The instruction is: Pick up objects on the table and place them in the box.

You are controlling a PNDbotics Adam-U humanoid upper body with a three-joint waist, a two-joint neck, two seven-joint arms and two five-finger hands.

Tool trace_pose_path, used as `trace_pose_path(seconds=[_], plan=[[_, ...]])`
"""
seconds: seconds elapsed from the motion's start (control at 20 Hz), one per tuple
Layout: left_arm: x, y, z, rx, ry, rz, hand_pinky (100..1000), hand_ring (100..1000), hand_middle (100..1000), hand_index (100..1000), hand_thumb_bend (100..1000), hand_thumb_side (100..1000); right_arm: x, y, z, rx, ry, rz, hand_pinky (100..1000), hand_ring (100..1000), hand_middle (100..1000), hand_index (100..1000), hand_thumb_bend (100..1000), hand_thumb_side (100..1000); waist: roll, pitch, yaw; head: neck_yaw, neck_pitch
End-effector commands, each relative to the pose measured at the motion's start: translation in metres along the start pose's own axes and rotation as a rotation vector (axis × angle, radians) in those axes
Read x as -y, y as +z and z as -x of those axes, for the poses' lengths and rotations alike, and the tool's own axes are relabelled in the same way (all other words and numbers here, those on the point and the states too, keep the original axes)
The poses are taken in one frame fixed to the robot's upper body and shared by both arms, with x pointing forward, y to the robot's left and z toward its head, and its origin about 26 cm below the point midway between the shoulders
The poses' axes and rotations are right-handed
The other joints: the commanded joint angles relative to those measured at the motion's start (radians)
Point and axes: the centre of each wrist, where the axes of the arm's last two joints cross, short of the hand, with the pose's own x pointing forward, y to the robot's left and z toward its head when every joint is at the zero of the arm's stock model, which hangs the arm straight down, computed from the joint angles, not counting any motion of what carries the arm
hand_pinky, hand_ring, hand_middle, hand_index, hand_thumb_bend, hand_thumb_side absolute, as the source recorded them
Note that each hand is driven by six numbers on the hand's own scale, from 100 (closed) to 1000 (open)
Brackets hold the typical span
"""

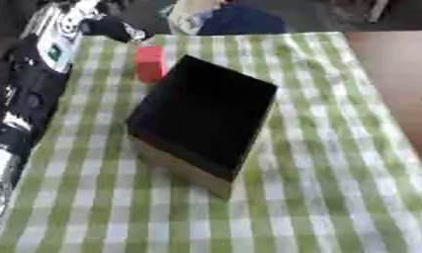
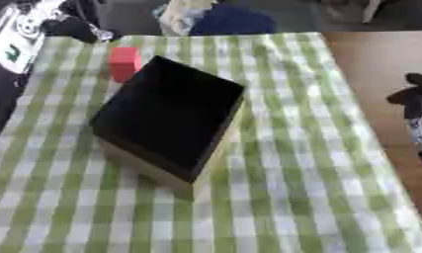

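A dark box (image 1: 205, 118) with pale lower walls is standing in the middle of the table, which is wearing a green and white checked cloth (image 1: 335, 188); the box is turned at an angle to the table's edges and its inside is looking black, so I cannot tell if anything is lying in it. A red block (image 1: 150, 63) is standing upright on the cloth just beside the far left corner of the box, very close to it or perhaps touching. The robot's left arm (image 1: 28, 94), black with silver parts, is coming in along the left edge of the table, and its left hand (image 1: 119, 28) is hovering near the far left corner, a little beyond the red block and apart from it; I cannot tell if its fingers are straight or curled. The right hand (image 2: 416, 101) is showing only at the right edge of the right eye view, over the bare brown surface beside the cloth, and its fingers are also too unclear to judge
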Motion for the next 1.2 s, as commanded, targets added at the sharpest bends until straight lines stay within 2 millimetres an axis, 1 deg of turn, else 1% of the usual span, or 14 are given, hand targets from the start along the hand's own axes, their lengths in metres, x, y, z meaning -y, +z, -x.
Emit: trace_pose_path(seconds=[0.05, 0.45, 0.8, 1.2], plan=[[-0.015, -0.002, -0.003, 0.010, -0.027, -0.013, 766, 622, 640, 807, 558, 278, 0.004, -0.004, -0.005, 0.018, 0.008, -0.003, 846, 716, 611, 823, 100, 533, 0.001, -0.019, -0.002, 0.003, 0.005], [-0.007, -0.002, 0.001, -0.017, -0.076, 0.081, 763, 627, 637, 811, 564, 267, 0.004, -0.004, -0.005, 0.017, 0.008, -0.003, 846, 716, 611, 824, 100, 534, 0.002, -0.018, -0.004, 0.005, 0.007], [0.003, -0.003, 0.003, -0.030, -0.130, 0.210, 762, 634, 623, 814, 566, 259, 0.003, -0.004, -0.005, 0.017, 0.008, -0.005, 846, 716, 611, 824, 100, 533, 0.000, -0.018, -0.004, 0.006, 0.008], [0.006, -0.002, 0.005, -0.040, -0.156, 0.290, 763, 639, 626, 816, 573, 250, 0.003, -0.004, -0.005, 0.018, 0.007, -0.008, 846, 716, 611, 824, 100, 533, 0.001, -0.017, -0.003, 0.008, 0.010]])
